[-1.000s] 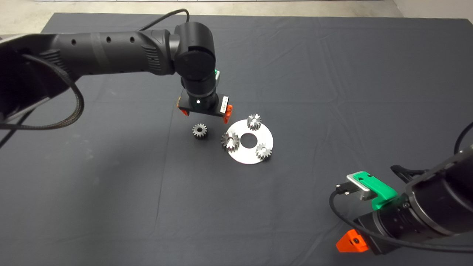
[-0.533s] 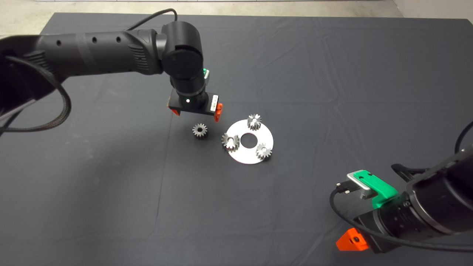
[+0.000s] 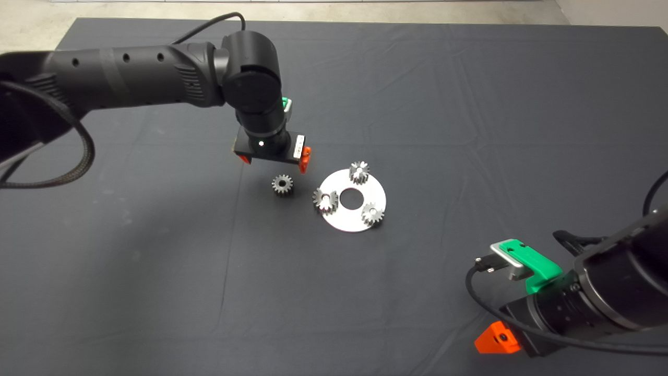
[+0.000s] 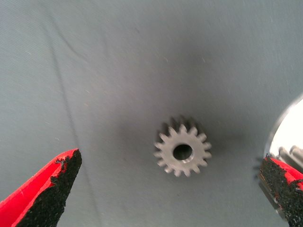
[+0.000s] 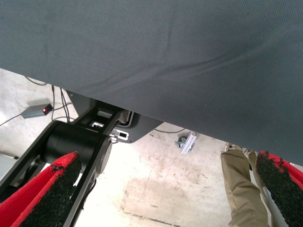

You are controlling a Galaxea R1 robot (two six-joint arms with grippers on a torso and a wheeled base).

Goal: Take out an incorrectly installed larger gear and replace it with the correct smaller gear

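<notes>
Larger gear (image 3: 324, 200) is still seated on the round metal plate (image 3: 360, 222), at the edge of the plate nearest the left arm, with two other gears (image 3: 359, 172) (image 3: 372, 213) spaced round the plate's centre hole. By my reckoning that means the removal has not been done yet, and the swap is all still to come.

The smaller gear (image 3: 282, 185) lies flat on the dark mat (image 3: 156, 261), loose, just beside the plate and not touching it. The left gripper (image 3: 272, 162) hangs over it. In the left wrist view its fingers (image 4: 57, 184) stand wide apart on either side of that gear, holding nothing, with the shiny rim of the plate showing by one finger.

The right gripper (image 3: 496, 339) waits at the near right corner of the mat, well apart from everything, its fingers also spread and empty. Its wrist view looks past the mat's edge to the floor, where a person's leg (image 5: 239, 189) shows.

What is left: lift the big gear off its peg, then pick up the small one and fit it there
</notes>
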